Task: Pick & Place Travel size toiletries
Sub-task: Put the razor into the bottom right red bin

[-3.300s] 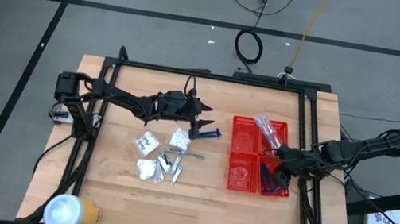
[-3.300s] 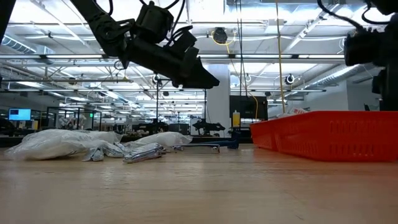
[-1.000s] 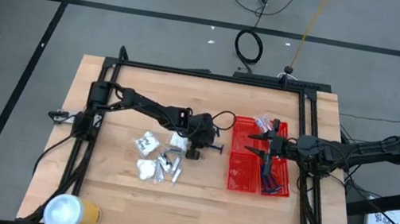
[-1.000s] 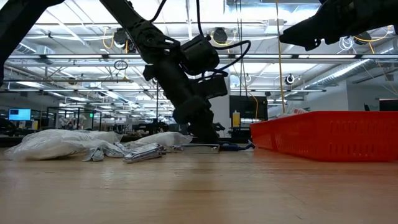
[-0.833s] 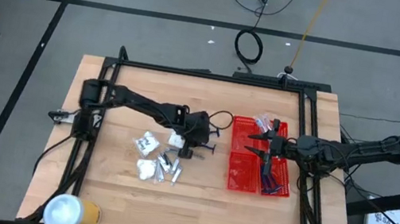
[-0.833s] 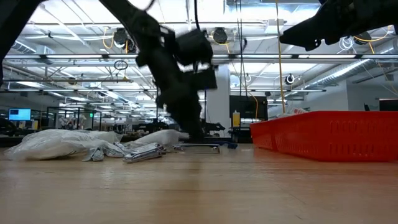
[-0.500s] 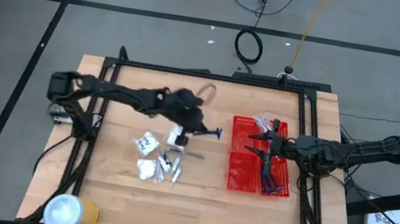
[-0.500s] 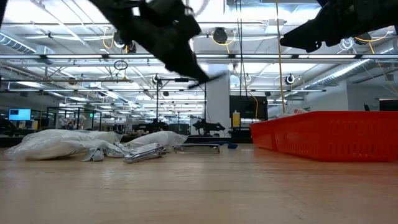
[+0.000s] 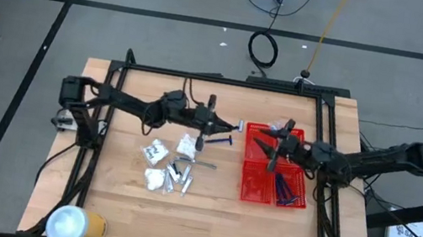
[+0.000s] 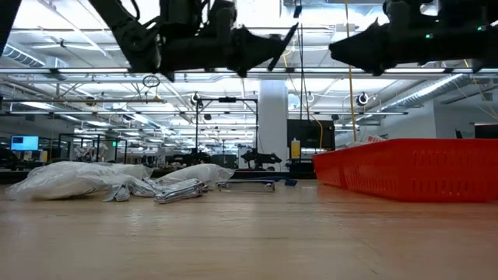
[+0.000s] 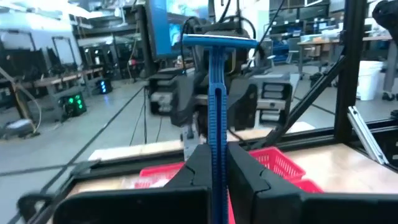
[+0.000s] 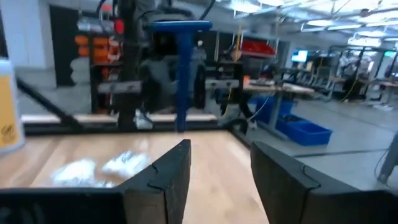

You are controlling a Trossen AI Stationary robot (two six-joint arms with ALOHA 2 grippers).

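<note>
My left gripper (image 11: pixel 216 163) hovers level above the table's middle, shut on a blue razor (image 11: pixel 214 106) whose head (image 9: pixel 237 126) points at the red basket (image 9: pixel 249 191). Another blue razor (image 9: pixel 222 141) lies flat on the wood below it. White packets (image 9: pixel 157 152) and short silver tubes (image 9: pixel 181 173) lie in a loose heap left of centre. My right gripper (image 12: pixel 221 165) stands open above the basket's far left part (image 9: pixel 263 144), facing the held razor (image 12: pixel 182 74) with nothing between its fingers. My left gripper pinches the razor's blue handle (image 11: pixel 214 146) at its lower end between the two fingers (image 11: pixel 247 171). The fingers lie level, along the handle, pointing toward the table's right edge. The razor sticks straight out beyond the fingertips, head foremost, lifted clear of the table.
A large white-and-yellow tub (image 9: pixel 75 225) stands at the near left corner. The basket holds blue-handled items (image 9: pixel 289 195) in its right compartments. A black frame (image 9: pixel 226 81) runs around the table's edges. Bare wood lies along the near edge.
My left gripper has risen from the table with the blue razor and tipped from pointing down to level, now facing the basket. The razor has been lifted clear. My right gripper has shifted a little toward the table's left and risen, still open.
</note>
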